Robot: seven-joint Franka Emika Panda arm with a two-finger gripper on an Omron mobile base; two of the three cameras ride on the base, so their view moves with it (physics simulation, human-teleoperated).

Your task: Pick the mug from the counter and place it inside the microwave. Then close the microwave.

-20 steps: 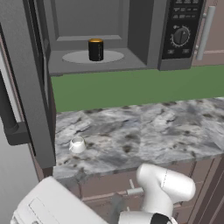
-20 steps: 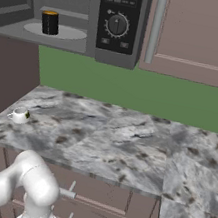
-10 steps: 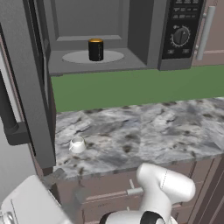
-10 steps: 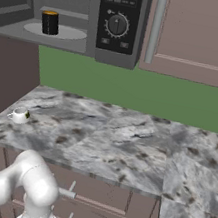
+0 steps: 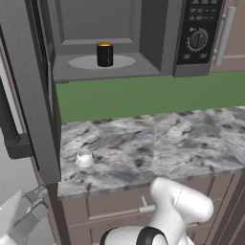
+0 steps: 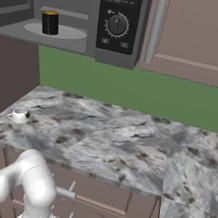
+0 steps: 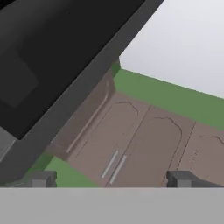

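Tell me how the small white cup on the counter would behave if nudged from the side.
The white cup looks small and squat, so it would probably slide across the smooth counter rather than tip. Its little side handle may make it spin. It stands near the front edge, so a push could drop it.

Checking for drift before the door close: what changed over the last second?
Only the arm moved: in the left base view its white hand swung further left to the lower left edge and its elbow now sits lower right. The claw is open, holding nothing. The mug stayed on the turntable in the microwave, door open, white cup unmoved on the counter.
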